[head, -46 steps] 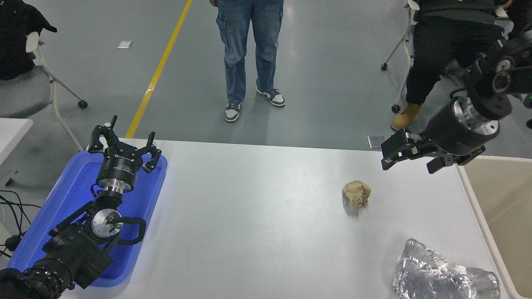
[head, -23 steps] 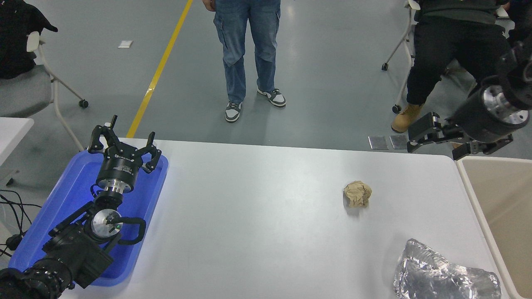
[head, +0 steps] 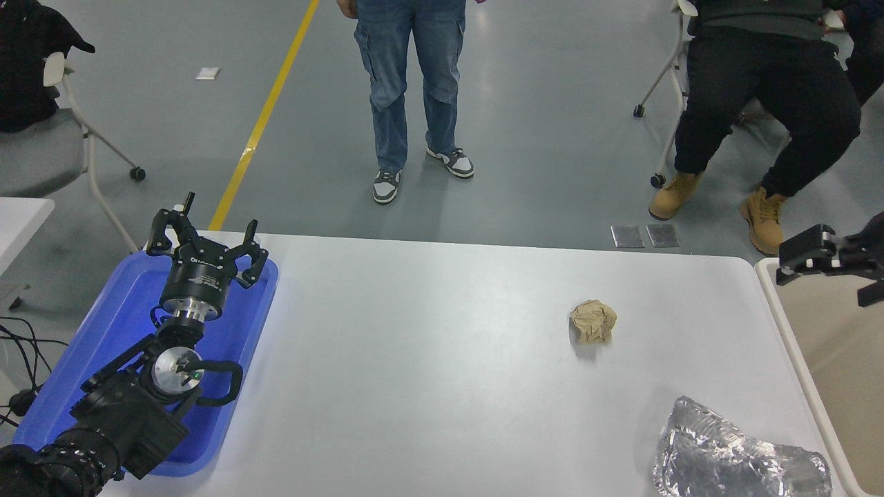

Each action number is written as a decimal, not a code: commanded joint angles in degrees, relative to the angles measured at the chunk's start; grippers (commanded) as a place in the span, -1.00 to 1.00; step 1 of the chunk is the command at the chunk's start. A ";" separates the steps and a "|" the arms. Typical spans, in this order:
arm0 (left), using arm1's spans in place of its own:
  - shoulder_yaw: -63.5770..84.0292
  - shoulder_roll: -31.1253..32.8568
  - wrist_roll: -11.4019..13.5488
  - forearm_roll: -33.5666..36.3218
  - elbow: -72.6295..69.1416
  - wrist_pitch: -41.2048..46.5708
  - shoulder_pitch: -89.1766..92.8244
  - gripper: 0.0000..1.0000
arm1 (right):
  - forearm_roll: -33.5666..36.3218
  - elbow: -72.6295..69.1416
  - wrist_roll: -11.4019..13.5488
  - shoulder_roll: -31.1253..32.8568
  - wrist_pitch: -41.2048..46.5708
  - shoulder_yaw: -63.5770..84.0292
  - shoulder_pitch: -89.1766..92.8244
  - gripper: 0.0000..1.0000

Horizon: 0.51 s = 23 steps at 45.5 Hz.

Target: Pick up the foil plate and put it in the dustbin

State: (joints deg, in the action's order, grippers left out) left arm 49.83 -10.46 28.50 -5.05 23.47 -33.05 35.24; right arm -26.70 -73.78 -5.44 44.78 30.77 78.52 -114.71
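Two things lie on the white counter [head: 428,359], with broad bare surface between them: the foil plate [head: 739,459] at the near right corner, close to the edge, and a brown paper ball [head: 592,322] farther in. The right hand [head: 832,266] hangs over the dustbin [head: 780,317] rim at the right edge, fingers spread, holding nothing, well apart from the plate. The left hand [head: 207,245] rests splayed over the blue tray [head: 90,345]
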 commanded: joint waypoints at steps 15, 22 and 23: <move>0.00 0.00 -0.02 -0.04 0.00 0.00 0.01 1.00 | -22.69 -0.75 -0.27 13.58 -4.05 -13.92 20.31 1.00; 0.00 0.00 -0.02 -0.04 0.00 0.00 0.01 1.00 | -22.96 -0.14 -0.36 13.58 -7.04 -19.19 28.56 1.00; 0.00 0.00 -0.02 -0.04 0.00 0.00 0.01 1.00 | -23.04 -0.05 -0.36 13.49 -7.56 -19.98 29.80 1.00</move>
State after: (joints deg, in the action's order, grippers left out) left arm 49.84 -10.46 28.53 -5.07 23.47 -33.05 35.27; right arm -46.36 -74.28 -5.69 56.44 26.65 66.45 -96.56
